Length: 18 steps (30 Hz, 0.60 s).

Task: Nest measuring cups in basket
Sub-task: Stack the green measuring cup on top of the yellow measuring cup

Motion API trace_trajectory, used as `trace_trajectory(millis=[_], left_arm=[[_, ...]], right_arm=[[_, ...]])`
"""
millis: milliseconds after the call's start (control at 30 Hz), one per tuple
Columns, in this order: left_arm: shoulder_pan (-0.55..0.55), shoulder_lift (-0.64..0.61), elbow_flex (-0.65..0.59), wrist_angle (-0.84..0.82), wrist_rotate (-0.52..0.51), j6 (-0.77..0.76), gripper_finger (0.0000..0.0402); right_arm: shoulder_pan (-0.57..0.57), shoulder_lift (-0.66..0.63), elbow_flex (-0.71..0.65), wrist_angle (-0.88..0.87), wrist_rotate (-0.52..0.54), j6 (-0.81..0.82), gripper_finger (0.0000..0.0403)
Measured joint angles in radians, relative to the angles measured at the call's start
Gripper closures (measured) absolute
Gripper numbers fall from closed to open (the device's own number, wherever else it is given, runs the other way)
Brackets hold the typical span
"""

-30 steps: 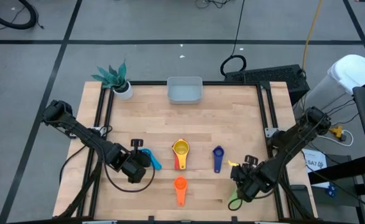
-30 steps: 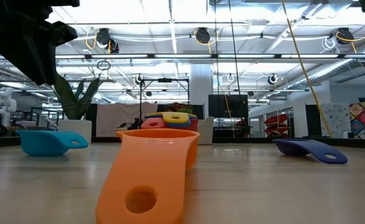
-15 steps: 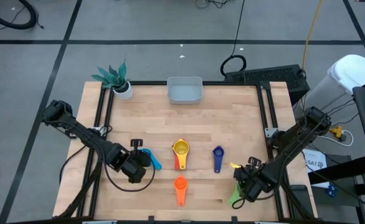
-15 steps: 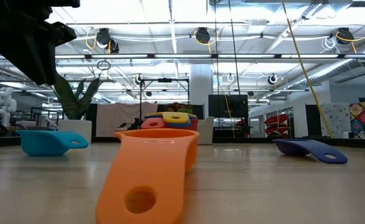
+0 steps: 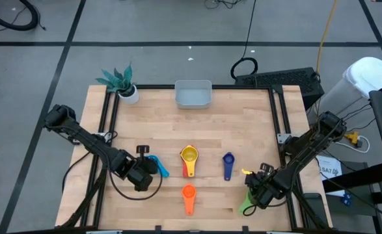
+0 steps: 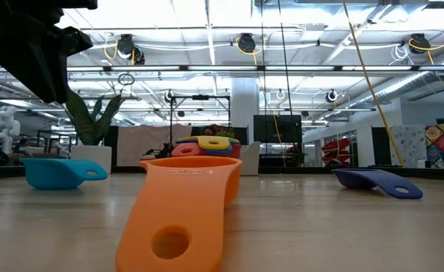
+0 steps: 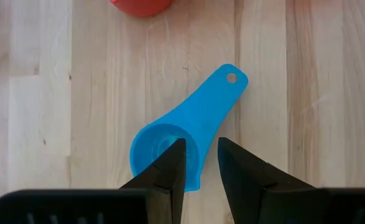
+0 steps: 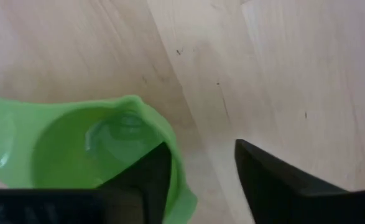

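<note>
Counter [image 5: 197, 123]: pale butcher-block planks, smooth, framed by dark rails. Landmark: the basket [image 5: 192, 94], a shallow grey-blue plastic bin with rounded corners at the middle of the far edge, nothing in it. Beside it toward the left arm stands a white pot with a teal plant [image 5: 122, 83]. Between basket and cups the wood lies bare. Nearer than the basket, in line with it: yellow cup [image 5: 189, 155] sitting in a red cup [image 5: 189, 170], then the orange cup [image 5: 189, 197] nearest the front, handle toward the near edge. The dark blue cup [image 5: 228, 165] lies toward the right arm's side. Left claw [image 7: 199, 163], fingers narrowly parted well above the light blue cup [image 7: 185, 129], left of the yellow one. Right claw [image 8: 201, 168], at the near right corner well away from the basket, straddles the glossy green cup's [image 8: 89, 155] wall, one finger inside; whether it pinches cannot be told.
</note>
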Motion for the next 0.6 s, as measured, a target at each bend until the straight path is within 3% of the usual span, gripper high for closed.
trace_trajectory(millis=[200, 433, 600], left_arm=[[0.0, 0.0, 0.0, 0.0, 0.0, -0.005, 0.0305], [0.0, 0.0, 0.0, 0.0, 0.0, -0.004, 0.0305], [0.0, 0.0, 0.0, -0.001, -0.002, 0.001, 0.0305]], right_arm=[[0.0, 0.0, -0.005, 0.017, 0.0, -0.031, 0.0386], [-0.02, -0.007, -0.005, 0.07, 0.038, -0.077, 0.04], [-0.089, -0.01, 0.046, 0.11, 0.119, -0.219, 0.0402]])
